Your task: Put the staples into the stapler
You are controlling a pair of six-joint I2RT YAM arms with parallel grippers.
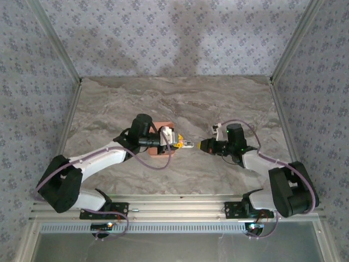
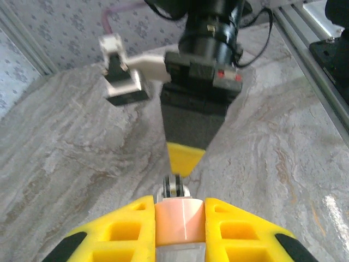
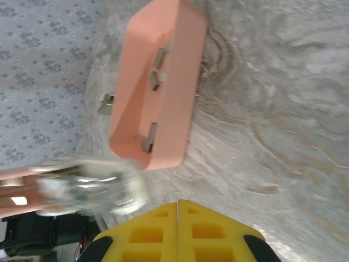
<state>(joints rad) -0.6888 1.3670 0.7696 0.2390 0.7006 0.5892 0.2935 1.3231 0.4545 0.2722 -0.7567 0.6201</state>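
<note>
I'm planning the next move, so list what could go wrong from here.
1. The left hand pinches the pink stapler only by its sides. A push from the shut right hand, close to its metal tip, could twist it loose.
2. The staples lie loose in the salmon tray, and one strip seems to lie outside it on the marble table. Such small pieces may slip when picked.
</note>
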